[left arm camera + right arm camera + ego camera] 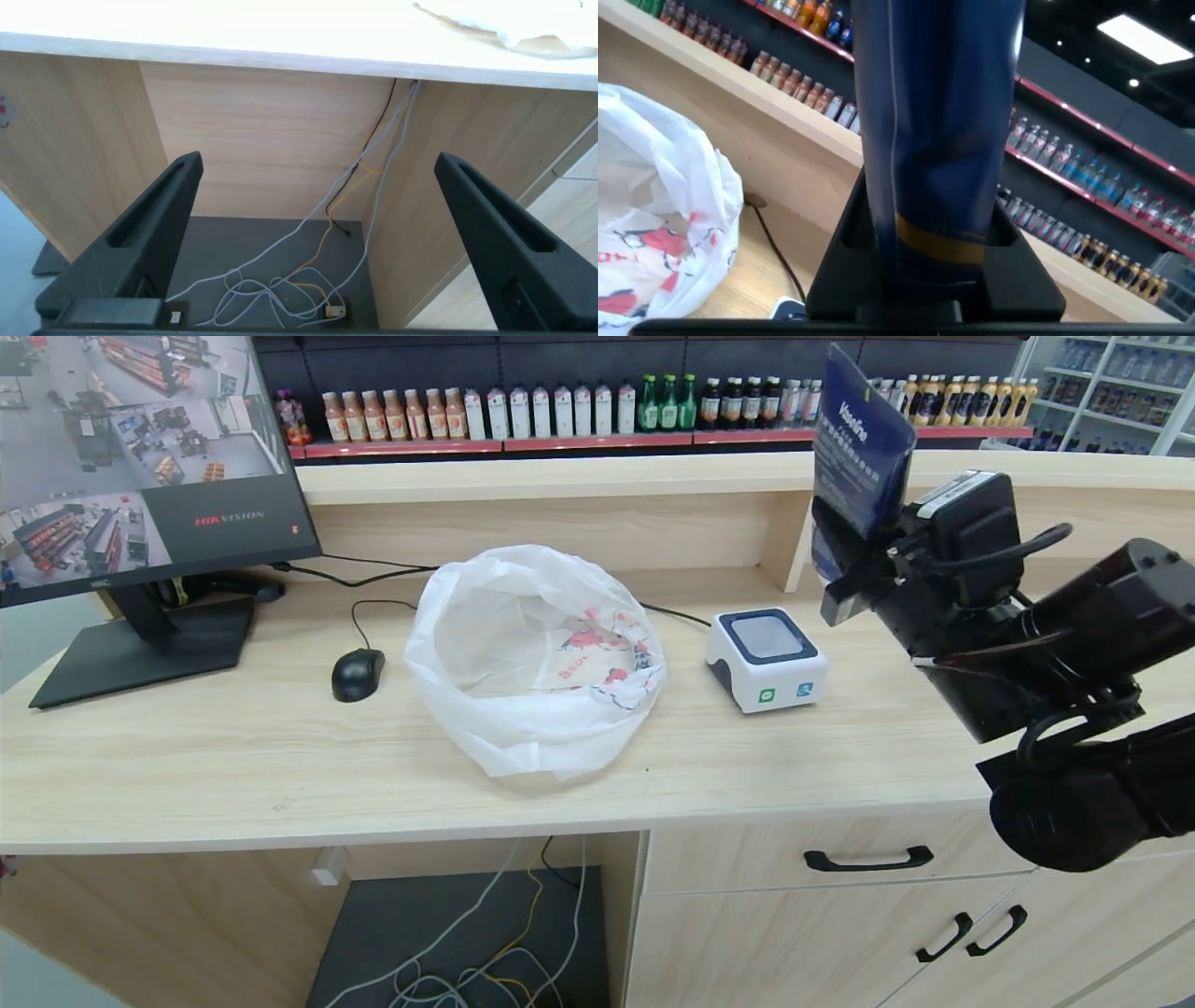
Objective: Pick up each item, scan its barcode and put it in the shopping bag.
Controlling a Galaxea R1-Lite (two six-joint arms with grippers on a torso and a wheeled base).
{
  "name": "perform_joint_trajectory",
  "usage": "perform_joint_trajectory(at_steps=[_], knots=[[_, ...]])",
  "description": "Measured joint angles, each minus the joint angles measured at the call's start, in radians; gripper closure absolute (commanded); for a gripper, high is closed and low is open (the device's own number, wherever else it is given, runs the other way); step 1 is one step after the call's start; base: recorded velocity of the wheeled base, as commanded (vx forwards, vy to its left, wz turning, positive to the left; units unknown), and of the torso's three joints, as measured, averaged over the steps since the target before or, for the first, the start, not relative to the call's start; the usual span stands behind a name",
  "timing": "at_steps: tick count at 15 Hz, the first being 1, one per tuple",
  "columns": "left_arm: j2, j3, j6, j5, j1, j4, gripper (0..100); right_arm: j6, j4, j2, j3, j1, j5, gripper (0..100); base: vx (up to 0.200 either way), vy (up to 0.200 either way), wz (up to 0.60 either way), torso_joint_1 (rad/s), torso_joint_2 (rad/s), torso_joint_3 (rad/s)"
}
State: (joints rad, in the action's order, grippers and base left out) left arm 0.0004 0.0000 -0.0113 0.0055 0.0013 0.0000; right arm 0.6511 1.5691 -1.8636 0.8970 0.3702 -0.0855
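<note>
Gripping a blue tube (861,453) by its lower end, the right end effector (845,569) holds it upright in the air to the right of the bag (537,658) — fingers clenched on both flat sides of the tube, which hangs clear of the worktop (233,756). The white plastic bag sits on the worktop with its mouth open upward, red print showing on the inside. A small white scanner (766,658) with a dark-framed window stands just right of the bag, between it and the raised tube. A black mouse (358,674) lies near the bag's left side, and a monitor (140,457) on a dark stand is farther left. Behind the bag, beyond a raised ledge, a row of bottles (560,409) lines a red shelf. The left end effector (318,233) hangs in front of the worktop's front edge, roughly level with the worktop — its two dark fingers (140,243) spread wide, nothing between them, facing loose cables (299,280) in the recess under the worktop.
</note>
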Motion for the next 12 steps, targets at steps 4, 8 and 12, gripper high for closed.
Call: perform_joint_trajectory(at_steps=[4,8,12], knots=[[0.0,0.0,0.0,0.0,0.0,0.0,0,0.094,0.0,-0.048,0.033,-0.013,-0.15,100,0.0,0.0,0.0,0.0,0.0,0.0],[0.0,0.0,0.0,0.0,0.0,0.0,0,0.184,0.0,-0.091,0.035,-0.025,-0.303,100,0.0,0.0,0.0,0.0,0.0,0.0],[0.0,0.0,0.0,0.0,0.0,0.0,0,0.229,-0.001,-0.143,0.018,-0.028,-0.359,100,0.0,0.0,0.0,0.0,0.0,0.0]])
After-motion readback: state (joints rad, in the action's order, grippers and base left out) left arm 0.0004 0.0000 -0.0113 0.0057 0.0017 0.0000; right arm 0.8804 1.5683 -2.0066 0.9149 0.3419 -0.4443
